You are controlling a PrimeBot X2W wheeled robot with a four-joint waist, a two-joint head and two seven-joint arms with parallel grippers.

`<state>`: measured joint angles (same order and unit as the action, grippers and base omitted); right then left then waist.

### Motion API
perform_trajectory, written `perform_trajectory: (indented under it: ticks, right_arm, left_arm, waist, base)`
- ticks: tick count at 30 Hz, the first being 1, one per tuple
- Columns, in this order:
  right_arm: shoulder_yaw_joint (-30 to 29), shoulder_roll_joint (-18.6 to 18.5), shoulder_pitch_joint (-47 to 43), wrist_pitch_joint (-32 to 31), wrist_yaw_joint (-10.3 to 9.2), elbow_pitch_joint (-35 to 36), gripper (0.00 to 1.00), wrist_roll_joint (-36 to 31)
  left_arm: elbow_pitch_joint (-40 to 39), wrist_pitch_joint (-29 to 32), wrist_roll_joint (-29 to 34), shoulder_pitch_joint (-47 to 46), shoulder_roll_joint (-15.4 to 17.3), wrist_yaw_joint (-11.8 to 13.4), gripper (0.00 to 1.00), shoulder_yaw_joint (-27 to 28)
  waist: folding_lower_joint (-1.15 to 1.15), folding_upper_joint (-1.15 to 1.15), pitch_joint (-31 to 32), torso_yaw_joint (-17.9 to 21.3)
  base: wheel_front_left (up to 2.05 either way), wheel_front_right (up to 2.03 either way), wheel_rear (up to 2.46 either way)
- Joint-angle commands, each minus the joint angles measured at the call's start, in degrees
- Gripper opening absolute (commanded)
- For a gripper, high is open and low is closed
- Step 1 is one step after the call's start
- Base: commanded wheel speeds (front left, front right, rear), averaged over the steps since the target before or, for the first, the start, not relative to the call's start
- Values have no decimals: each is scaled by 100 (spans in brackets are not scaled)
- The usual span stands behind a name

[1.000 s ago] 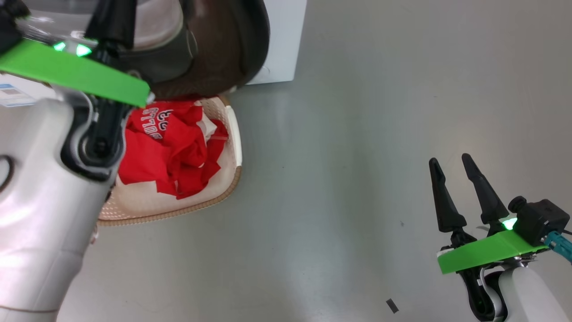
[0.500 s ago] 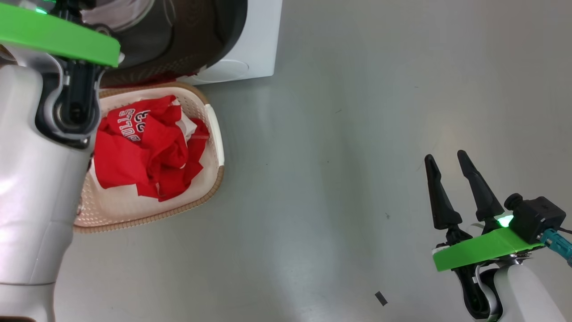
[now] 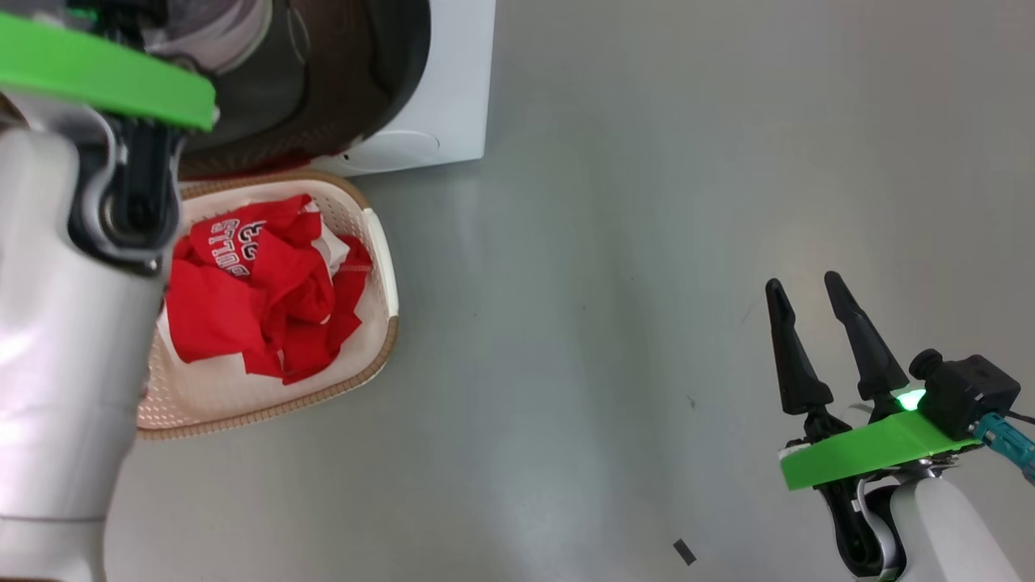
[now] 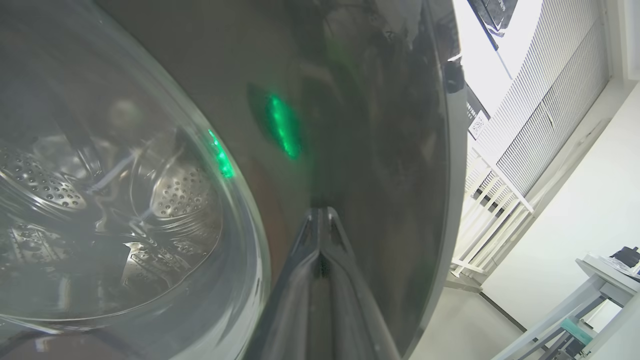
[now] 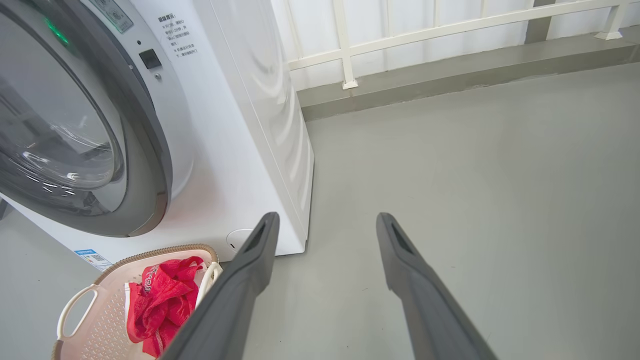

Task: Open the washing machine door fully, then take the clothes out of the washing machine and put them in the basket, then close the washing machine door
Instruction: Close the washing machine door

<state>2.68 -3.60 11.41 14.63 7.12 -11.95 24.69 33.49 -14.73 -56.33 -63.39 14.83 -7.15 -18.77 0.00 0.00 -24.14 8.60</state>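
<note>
With the clothes heaped in the basket before the washing machine, the left claw, pinched together and empty, sets its tips against the black rim of the washing machine door, seemingly to push it closed, while the right claw hangs spread wide.

Open grey floor spreads to the right of the washing machine and all around the right hand, while the basket, heaped with clothes, crowds the machine's foot beneath the door, whose glossy rim the left hand meets with no gap
</note>
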Motion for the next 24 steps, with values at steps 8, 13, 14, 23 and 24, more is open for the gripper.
perform_trajectory:
  ticks: [8,13,14,23,24]
  right_arm:
    - [53,-97,-272,37,36,76,100,-29]
    - [2,-191,-425,37,36,75,100,-56]
    - [-3,-211,-459,37,36,74,100,-63]
    - [-81,-327,-752,37,36,67,100,-93]
    - [-96,-334,-788,37,36,64,100,-96]
  left_arm:
    - [-446,-27,336,1179,142,-34,0,449]
    - [-670,-27,487,2041,-40,-34,0,783]
    - [-710,-27,542,2211,-66,-34,0,844]
    - [-879,-27,1135,3419,-304,-34,16,1294]
    - [-894,-27,1189,3555,-357,-34,18,1358]
  waist:
    - [0,0,396,-143]
    - [0,0,611,-278]
    - [0,0,657,-306]
    - [0,0,990,-545]
    - [0,0,1024,-572]
  base:
    - [0,0,0]
    - [0,0,0]
    - [0,0,0]
    - [0,0,0]
    - [0,0,0]
